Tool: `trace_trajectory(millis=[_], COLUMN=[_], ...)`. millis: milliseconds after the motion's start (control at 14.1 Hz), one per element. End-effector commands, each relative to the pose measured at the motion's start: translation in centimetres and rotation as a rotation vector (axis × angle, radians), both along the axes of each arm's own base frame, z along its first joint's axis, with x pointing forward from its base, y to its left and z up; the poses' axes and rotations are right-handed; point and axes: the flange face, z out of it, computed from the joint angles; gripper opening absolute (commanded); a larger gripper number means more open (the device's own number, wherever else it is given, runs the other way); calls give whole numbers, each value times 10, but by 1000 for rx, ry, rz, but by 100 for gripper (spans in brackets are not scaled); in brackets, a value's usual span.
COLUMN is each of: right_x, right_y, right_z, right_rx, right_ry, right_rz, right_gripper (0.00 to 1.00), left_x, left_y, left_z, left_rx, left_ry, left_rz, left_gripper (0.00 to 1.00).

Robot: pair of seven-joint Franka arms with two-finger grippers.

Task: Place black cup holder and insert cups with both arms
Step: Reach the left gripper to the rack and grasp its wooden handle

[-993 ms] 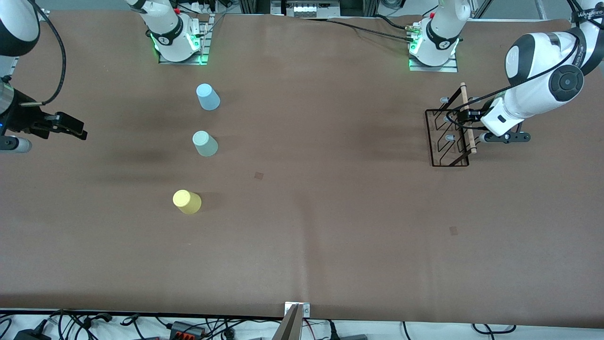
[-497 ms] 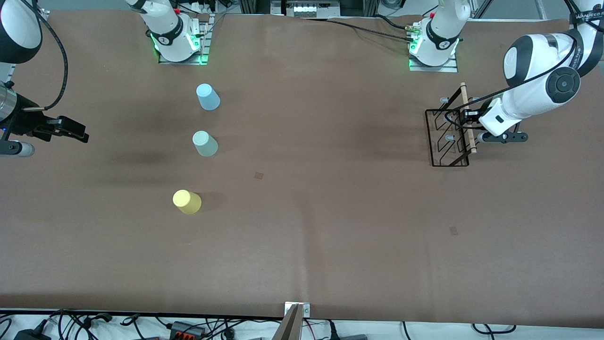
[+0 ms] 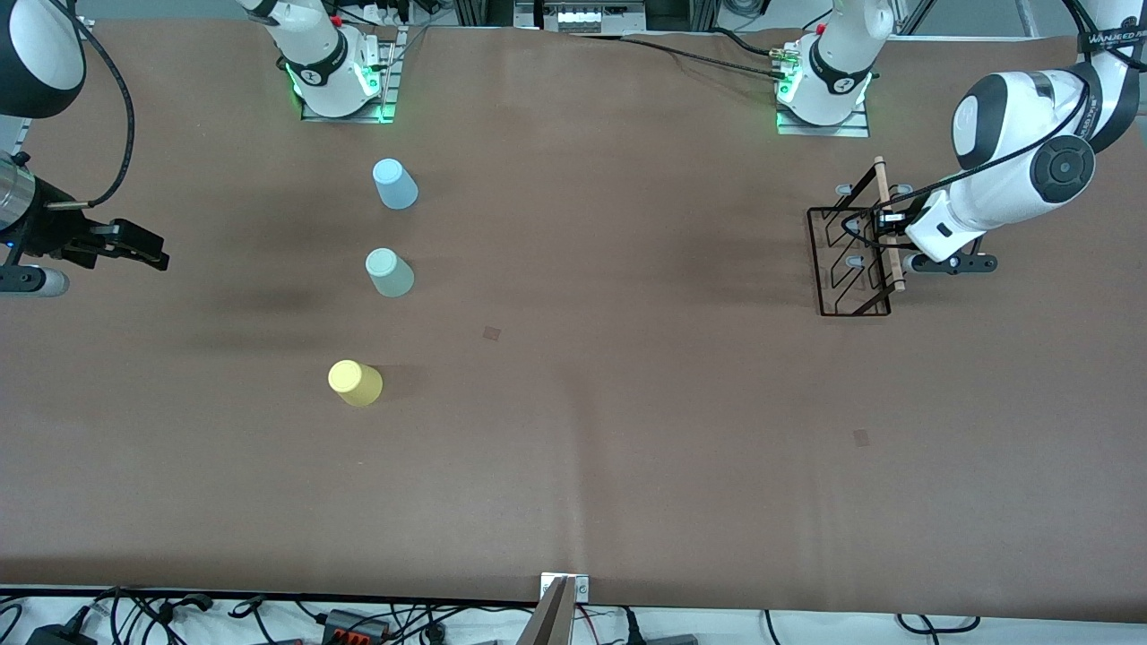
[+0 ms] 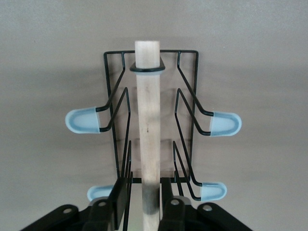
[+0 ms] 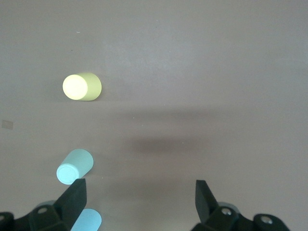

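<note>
Left gripper (image 4: pixel 144 199) closes on the wooden handle of the black cup holder (image 3: pixel 856 260) at the left arm's end of the counter (image 3: pixel 627 448). Right gripper (image 5: pixel 139 197) waits, fingers spread, near three cups (image 3: pixel 390 273). Grasping step; next likely lifts and places the rack

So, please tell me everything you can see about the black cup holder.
The black cup holder is a thin black wire rack with a pale wooden rod handle along its top and pegs tipped with pale blue-grey caps. It stands upright on the brown table at the left arm's end, holding no cups. The left gripper has its jaws on either side of the rod, closing on it.
</note>
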Motion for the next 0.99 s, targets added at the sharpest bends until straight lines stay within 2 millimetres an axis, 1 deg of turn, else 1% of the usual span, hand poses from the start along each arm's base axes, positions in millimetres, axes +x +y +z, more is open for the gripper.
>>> trace_trajectory(millis=[0,71,213,284,355,426,497,568,639,709,780,922], right_x=[-6,-9,-12,-14,-15,-15,-17,-17,-17,-17,-17,-17], right_y=[3,2,3,3,3,2,0,0,0,0,0,0], right_z=[12,16,20,25,28,29,31,31,30,30,26,21], right_rx=[-14,-11,-8,-8,-10,-10,-9,-9,-9,-7,-5,-3], right_ry=[-26,-32,-36,-43,-49,-49,-51,-51,-51,-51,-42,-30], right_rz=[-3,-5,-6,-6,-5,-7,-9,-9,-10,-11,-12,-13], right_gripper=[100,100,100,100,100,100,100,100,100,100,100,100], left_x=[0,2,7,15,25,38,50,61,74,85,93,103], left_y=[1,1,1,0,-6,-16,-33,-40,-48,-60,-80,-134], left_z=[2,4,15,25,40,60,80,99,115,126,135,146], left_rx=[-21,-24,-24,-22,-23,-24,-47,-75,-117,-168,-209,-236], left_ry=[-11,-17,-37,-60,-72,-89,-91,-87,-83,-75,-74,-82], left_rz=[2,6,5,5,-11,-29,-41,-32,-16,-9,-26,-58], left_gripper=[4,1,1,1,0,0,0,0,0,0,0,0])
